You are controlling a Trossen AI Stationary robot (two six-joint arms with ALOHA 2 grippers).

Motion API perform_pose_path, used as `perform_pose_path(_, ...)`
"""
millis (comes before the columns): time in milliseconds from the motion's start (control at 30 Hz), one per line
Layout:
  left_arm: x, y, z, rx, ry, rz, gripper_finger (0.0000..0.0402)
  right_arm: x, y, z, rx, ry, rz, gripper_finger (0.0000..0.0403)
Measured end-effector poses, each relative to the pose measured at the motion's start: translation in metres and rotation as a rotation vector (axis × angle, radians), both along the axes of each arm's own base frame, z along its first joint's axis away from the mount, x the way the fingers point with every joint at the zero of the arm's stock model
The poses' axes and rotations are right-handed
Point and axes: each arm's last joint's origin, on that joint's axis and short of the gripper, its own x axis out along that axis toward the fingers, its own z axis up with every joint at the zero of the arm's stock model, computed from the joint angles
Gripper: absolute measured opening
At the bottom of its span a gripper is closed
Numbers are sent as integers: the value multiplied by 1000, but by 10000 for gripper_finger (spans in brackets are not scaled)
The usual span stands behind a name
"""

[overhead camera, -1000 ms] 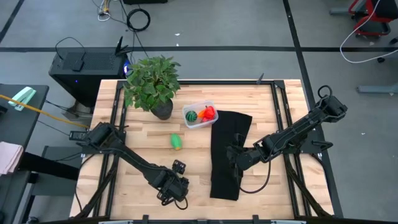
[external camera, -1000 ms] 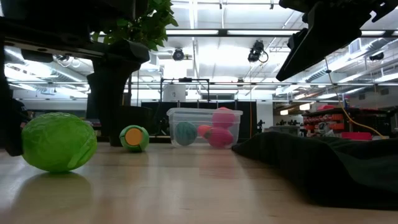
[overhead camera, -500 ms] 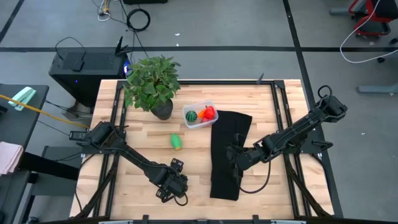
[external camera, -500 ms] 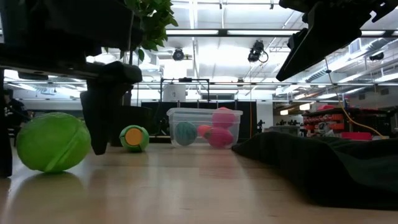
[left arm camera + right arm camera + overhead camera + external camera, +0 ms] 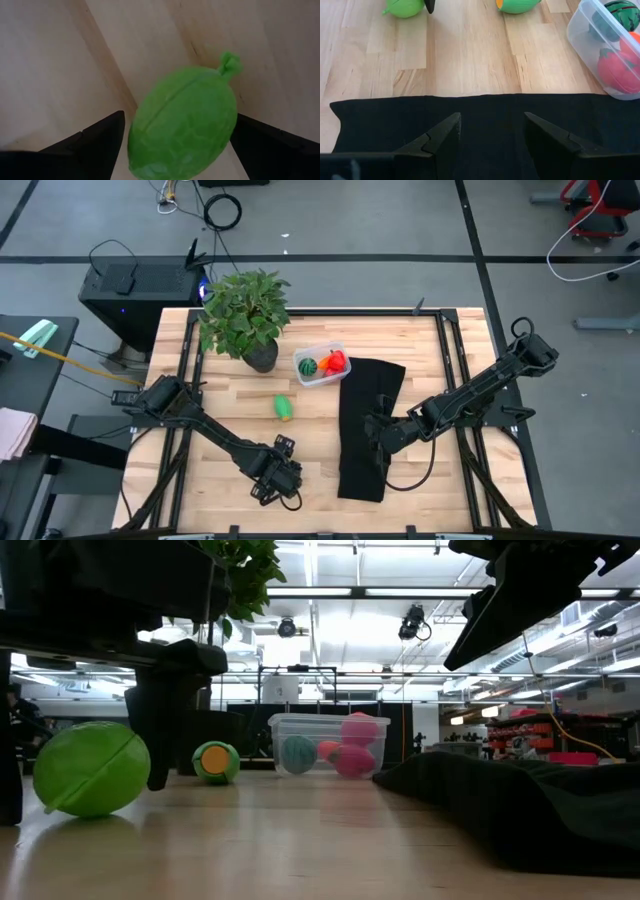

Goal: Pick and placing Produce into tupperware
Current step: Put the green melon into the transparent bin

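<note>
My left gripper (image 5: 276, 480) is near the table's near edge, open, its fingers pointing down on either side of a light green toy fruit (image 5: 90, 768) with a seam and a stem nub (image 5: 230, 62). The arm hides that fruit in the high view. A second light green piece with an orange end (image 5: 285, 408) lies on the bare wood. The clear tupperware (image 5: 322, 378) holds a dark green round piece (image 5: 309, 365) and red pieces (image 5: 335, 361). My right gripper (image 5: 378, 435) hovers open over a black cloth. My left gripper comes at the light green fruit from above, fingers pointing down on its two sides. One finger (image 5: 158, 740) lies against the fruit's side (image 5: 143, 755); the other (image 5: 10, 770) stands a small gap away. The fruit rests tipped on the table.
A black cloth (image 5: 365, 430) covers the table's right middle, next to the tupperware. A leafy plant in a dark pot (image 5: 260, 358) stands left of the tub. Bare wood lies between the cloth and my left arm.
My left gripper has come down until its fingers stand at table height around the light green fruit. The fruit has been nudged: it has tipped and turned so its seam now runs slantwise. My right arm has kept still.
</note>
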Motion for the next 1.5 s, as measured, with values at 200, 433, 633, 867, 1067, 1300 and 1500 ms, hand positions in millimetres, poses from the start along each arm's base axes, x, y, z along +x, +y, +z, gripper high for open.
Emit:
perform_pose_path(200,0,0,0,2,-2,1,313,0,0,0,0,0,0,220)
perform_pose_path(433,0,0,0,2,-2,1,285,0,0,0,0,0,0,220)
perform_pose_path(633,3,5,0,-4,-6,38,275,0,0,0,0,0,0,220)
perform_pose_path(867,6,8,0,-5,-6,54,274,0,0,0,0,0,0,220)
perform_pose_path(1067,7,11,0,-9,-7,76,274,0,0,0,0,0,0,220)
perform_pose_path(1300,14,21,0,-13,-15,105,274,0,0,0,0,0,0,220)
perform_pose_path(1500,22,31,1,-29,-45,137,274,0,0,0,0,0,-1,220)
